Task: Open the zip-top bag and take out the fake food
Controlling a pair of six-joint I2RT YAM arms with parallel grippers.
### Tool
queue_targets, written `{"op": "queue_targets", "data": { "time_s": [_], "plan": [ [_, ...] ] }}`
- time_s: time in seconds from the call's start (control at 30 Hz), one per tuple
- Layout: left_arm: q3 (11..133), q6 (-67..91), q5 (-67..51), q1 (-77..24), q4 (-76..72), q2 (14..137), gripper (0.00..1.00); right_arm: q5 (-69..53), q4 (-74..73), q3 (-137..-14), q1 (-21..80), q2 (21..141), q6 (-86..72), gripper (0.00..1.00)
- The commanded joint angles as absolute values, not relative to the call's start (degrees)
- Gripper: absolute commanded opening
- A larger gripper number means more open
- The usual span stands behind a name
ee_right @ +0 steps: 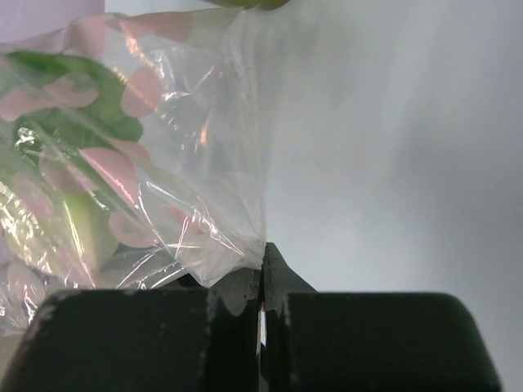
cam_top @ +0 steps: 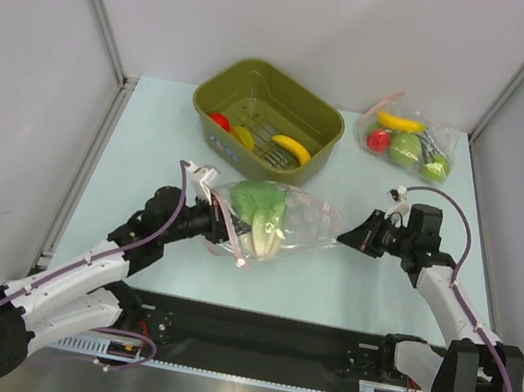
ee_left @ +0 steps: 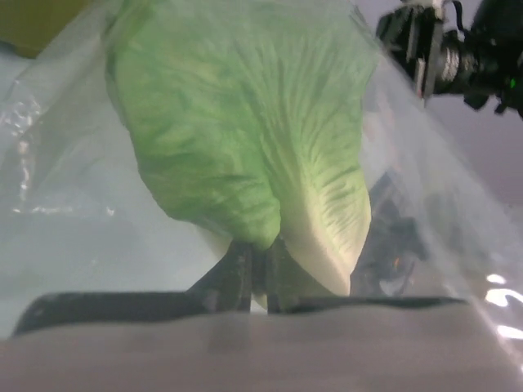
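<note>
The zip-top bag (cam_top: 309,220) hangs stretched over the middle of the table (cam_top: 151,136), the pale green cabbage (cam_top: 260,208) inside it. The left fingers (ee_left: 235,276) pinch its left end, nearly closed, and the right fingers (ee_right: 284,282) clamp its right corner. A banana (cam_top: 293,149) and red fruit (cam_top: 219,121) lie in the olive bin (cam_top: 262,82) near the far edge.

A crinkly clear plastic zip-top bag (cam_top: 302,226) with pale pink spots is stretched sideways between my arms. My left gripper (cam_top: 224,223) pinches one end and my right gripper (cam_top: 343,237) pinches the other. Inside the bag sits a pale green-white plastic cabbage (cam_top: 261,214). A yellow toy banana (cam_top: 292,149), a red round fruit (cam_top: 219,121) and a small yellow piece (cam_top: 243,137) lie in an olive bin (cam_top: 322,115).
</note>
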State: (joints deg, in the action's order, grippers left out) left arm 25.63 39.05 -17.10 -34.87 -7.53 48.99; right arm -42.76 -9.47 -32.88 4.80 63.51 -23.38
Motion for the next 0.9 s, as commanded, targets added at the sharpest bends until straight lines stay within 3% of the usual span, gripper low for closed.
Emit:
{"op": "queue_targets", "data": {
  "time_s": [0.0, 0.2, 0.87],
  "plan": [
    [29.4, 33.6, -25.8, -33.6, -7.6, 49.7, 0.00, -38.0, -11.5, -36.6, 0.5, 64.2, -19.6, 0.00],
    [31.1, 30.2, -39.7, -33.7, -7.9, 50.9, 0.00, -35.1, -12.6, -39.1, -3.4, 65.0, -18.6, 0.00],
    [30.8, 22.7, -47.9, -33.7, 6.8, 49.2, 0.00, -25.6, -14.9, -39.6, -9.4, 65.5, -17.6, 0.00]
  ]
}}
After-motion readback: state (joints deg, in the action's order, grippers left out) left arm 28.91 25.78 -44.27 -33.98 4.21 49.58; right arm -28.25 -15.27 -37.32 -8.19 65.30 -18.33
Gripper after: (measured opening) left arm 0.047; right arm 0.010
